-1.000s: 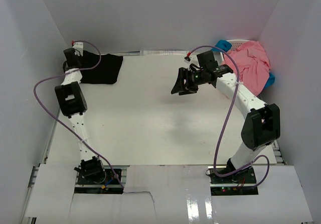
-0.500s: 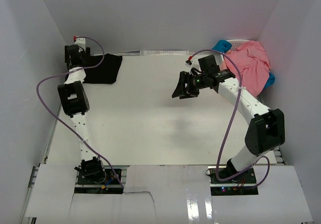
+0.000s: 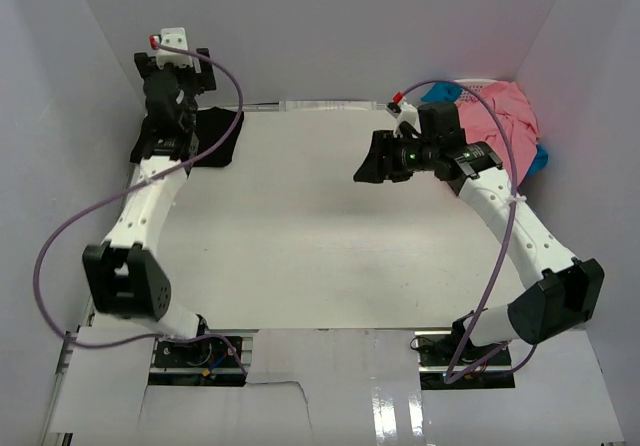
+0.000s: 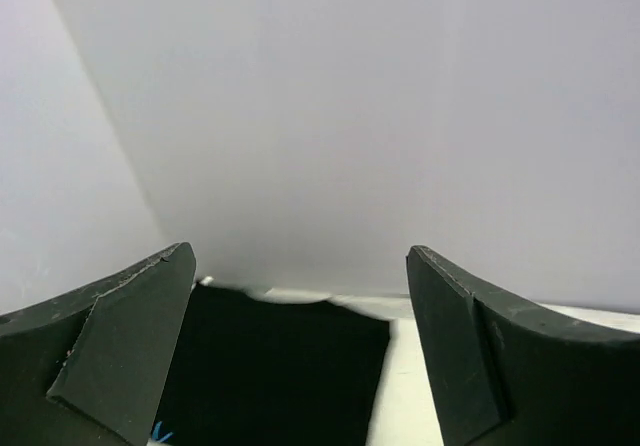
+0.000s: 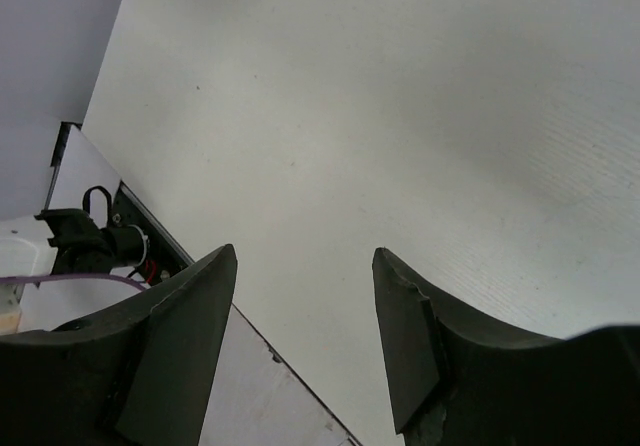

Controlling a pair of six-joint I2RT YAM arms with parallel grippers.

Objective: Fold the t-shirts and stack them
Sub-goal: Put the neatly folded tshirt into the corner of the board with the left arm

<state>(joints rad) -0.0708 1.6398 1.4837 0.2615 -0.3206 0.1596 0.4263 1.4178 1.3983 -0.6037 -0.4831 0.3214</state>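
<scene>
Plain black cotton t-shirt (image 3: 215, 138) lay folded at the white table's (image 3: 300, 226) far-left corner, salmon-pink t-shirts (image 3: 505, 131) heaped far right; left pincer (image 4: 300, 256) and right pincer (image 5: 304, 256) gaped empty, the right best sent to pinch one pink layer.

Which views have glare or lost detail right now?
Top external: glare streaks on the glossy front panel; the table is evenly lit, with only soft shadows. Left wrist: the black t-shirt reads as a flat dark patch with no folds visible. Right wrist: the table surface is clear, with no glare.
</scene>
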